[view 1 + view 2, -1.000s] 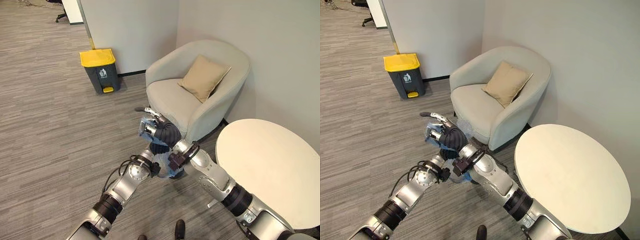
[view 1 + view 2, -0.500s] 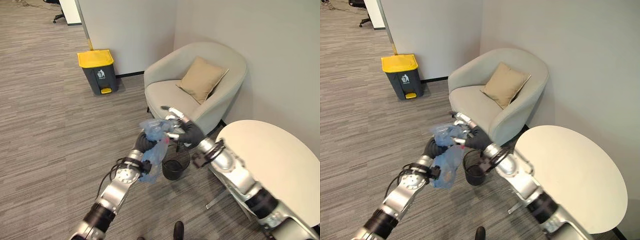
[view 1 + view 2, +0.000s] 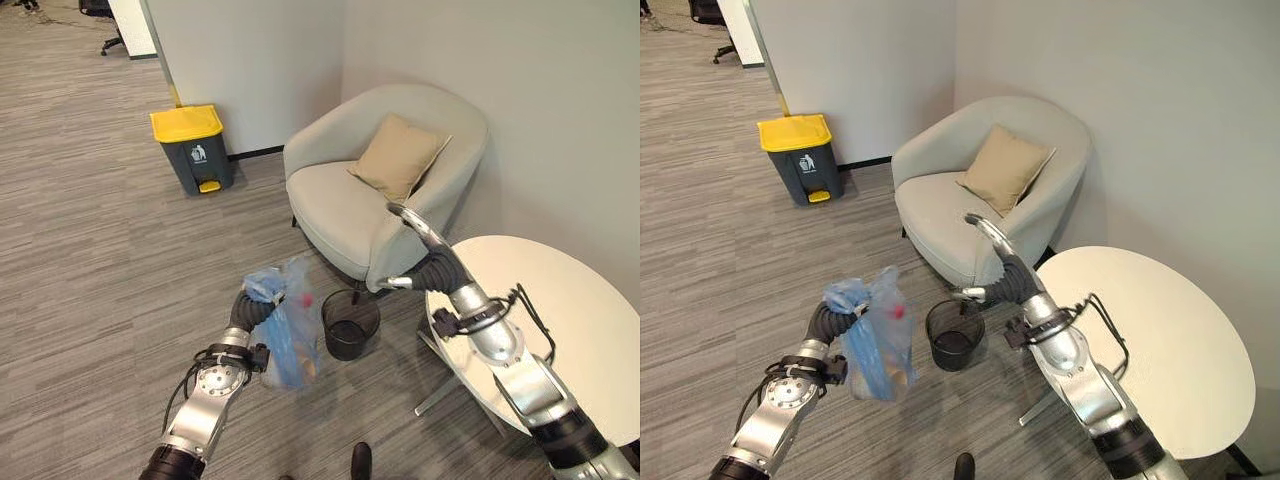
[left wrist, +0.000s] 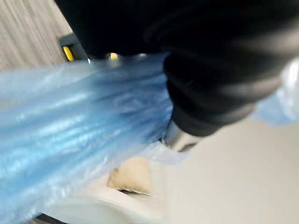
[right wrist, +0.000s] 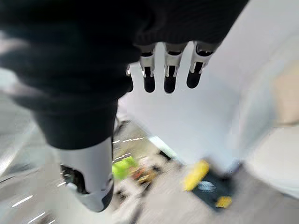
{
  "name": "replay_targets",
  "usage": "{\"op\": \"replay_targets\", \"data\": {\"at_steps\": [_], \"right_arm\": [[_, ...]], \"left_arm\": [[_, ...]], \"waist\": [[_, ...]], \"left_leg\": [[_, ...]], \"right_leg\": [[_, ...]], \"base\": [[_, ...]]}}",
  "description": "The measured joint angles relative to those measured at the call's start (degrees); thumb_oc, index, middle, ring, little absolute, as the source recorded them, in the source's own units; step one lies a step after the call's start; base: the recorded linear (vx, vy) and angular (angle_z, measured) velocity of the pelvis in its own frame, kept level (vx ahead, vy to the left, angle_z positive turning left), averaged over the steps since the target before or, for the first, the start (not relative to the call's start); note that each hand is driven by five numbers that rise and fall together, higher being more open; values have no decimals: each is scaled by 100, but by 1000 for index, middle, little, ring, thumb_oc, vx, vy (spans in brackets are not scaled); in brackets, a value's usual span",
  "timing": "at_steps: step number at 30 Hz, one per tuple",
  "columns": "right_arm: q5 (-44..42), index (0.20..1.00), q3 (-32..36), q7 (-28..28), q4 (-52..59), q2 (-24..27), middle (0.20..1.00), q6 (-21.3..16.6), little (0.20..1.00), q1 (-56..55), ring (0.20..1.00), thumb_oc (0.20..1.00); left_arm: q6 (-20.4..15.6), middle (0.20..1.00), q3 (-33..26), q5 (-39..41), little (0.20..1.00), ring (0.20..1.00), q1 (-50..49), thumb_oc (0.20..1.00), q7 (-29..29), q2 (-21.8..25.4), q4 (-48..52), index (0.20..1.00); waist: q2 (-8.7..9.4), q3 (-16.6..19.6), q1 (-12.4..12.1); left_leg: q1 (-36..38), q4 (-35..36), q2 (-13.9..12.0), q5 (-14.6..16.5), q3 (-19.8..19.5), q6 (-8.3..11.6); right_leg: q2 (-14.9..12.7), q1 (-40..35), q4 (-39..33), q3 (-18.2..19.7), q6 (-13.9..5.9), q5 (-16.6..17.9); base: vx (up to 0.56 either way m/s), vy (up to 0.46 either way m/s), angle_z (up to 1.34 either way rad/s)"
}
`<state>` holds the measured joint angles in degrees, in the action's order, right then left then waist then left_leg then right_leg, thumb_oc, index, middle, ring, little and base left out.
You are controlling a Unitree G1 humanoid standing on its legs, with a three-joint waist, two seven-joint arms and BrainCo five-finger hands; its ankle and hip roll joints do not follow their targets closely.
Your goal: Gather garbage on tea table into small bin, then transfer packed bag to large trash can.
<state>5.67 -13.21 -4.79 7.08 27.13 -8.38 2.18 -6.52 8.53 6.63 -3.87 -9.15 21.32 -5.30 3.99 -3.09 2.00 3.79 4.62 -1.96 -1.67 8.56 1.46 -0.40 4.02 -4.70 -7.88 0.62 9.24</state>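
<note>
Crinkled translucent blue bag [image 3: 285,330] bunched at the neck in left hand [image 3: 255,300] – fingers curled round it, hanging left of the round black mesh bin [image 3: 350,323]. Right hand [image 3: 420,240] raised near the round white table [image 3: 560,320] – fingers straight, empty.

An office lounge corner. Grey carpet tiles [image 3: 90,230], a beige armchair [image 3: 385,190] with cushion [image 3: 398,155], a round white table [image 3: 560,320]. A yellow-lidded pedal bin [image 3: 192,148] and an office chair's wheeled base [image 3: 100,10] stand well beyond the fingers.
</note>
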Motion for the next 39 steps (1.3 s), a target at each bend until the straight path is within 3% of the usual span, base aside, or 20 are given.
{"op": "replay_targets", "data": {"at_steps": [8, 14, 19, 22, 27, 30, 32, 34, 36, 39], "right_arm": [[-367, 1000, 739, 367, -1822, -121, 1000, 387, 1000, -1393, 1000, 1000], [-309, 1000, 719, 519, -2536, -112, 1000, 406, 1000, -1416, 1000, 1000], [-234, 1000, 758, 541, -3145, -206, 1000, 501, 1000, -1448, 1000, 1000], [-242, 1000, 791, 522, -3140, -244, 1000, 503, 1000, -1386, 1000, 1000], [-361, 1000, 863, 404, -3142, -264, 1000, 502, 1000, -1033, 1000, 1000], [-458, 1000, 920, 238, -3168, -284, 1000, 510, 1000, -974, 1000, 1000], [-460, 1000, 912, 178, -3170, -259, 1000, 503, 1000, -910, 1000, 1000], [-460, 1000, 889, 113, -3250, -283, 1000, 520, 1000, -800, 1000, 1000], [-459, 1000, 773, 113, -3362, -304, 1000, 523, 1000, -696, 1000, 1000], [-453, 1000, 706, 111, -3370, -472, 1000, 528, 1000, -658, 1000, 1000]], "left_arm": [[29, 200, -673, 130, 200, 200, -705, 200, 532, 85, -510, 200], [106, 200, -756, 119, 200, 200, -1057, 200, 815, 97, -1178, 200], [194, 200, -1187, 124, 200, 200, -1490, 200, 864, -71, -1671, 200], [195, 200, -1291, 128, 200, 200, -1445, 200, 838, -136, -1764, 200], [191, 200, -1284, 150, 200, 200, -915, 200, 658, -179, -1998, 200], [186, 200, -1115, 242, 200, 200, -556, 200, 573, -158, -2010, 200], [197, 200, -1045, 248, 200, 200, -469, 200, 545, -166, -2055, 200], [182, 200, -1024, 248, 200, 200, -415, 200, 521, -145, -2055, 200], [182, 200, -930, 248, 200, 200, -383, 200, 510, -115, -2060, 200], [190, 200, -864, 243, 200, 200, -479, 200, 504, -72, -2063, 200]], "waist": [[-111, -79, 80], [-131, -129, 55], [-140, -200, 21], [-128, -369, -117], [-152, -871, -271], [-67, -988, -236], [-60, -993, -109], [-86, -978, -81], [-18, -974, -107], [83, -860, -115]], "left_leg": [[-50, 34, -10, 17, 6, -21], [-59, 35, -20, 47, -19, -48], [-101, 32, -29, 45, -134, -40], [-237, -177, -40, 42, -194, -51], [-900, -834, -88, 265, -506, 77], [-1133, -1054, -294, 360, 146, 68], [-1162, -1337, -485, 487, 918, 41], [-1046, -1274, -551, 483, 1079, 42], [-982, -1160, -436, 438, 1048, 26], [-865, -1001, -230, 378, 1103, -186]], "right_leg": [[2, 21, -31, -4, 3, -5], [1, 14, -32, -38, 5, -7], [-5, 6, -30, -148, 24, -21], [-10, 15, 0, -195, 26, -22], [-77, 103, 14, -680, 63, -40], [-295, 204, 20, -1236, 140, -136], [-417, 95, 29, -1608, 146, -158], [-473, 98, 136, -1767, 81, -228], [-600, 102, 253, -1743, -66, -256], [-847, 191, 522, -1667, -285, -257]], "base": [[0, 0, 0], [-10, -12, 2], [-42, -33, 11], [-121, -42, 16], [-78, -22, 53], [59, 54, 96], [92, 132, 93], [115, 152, 61], [84, 216, 25], [72, 206, 7]]}}
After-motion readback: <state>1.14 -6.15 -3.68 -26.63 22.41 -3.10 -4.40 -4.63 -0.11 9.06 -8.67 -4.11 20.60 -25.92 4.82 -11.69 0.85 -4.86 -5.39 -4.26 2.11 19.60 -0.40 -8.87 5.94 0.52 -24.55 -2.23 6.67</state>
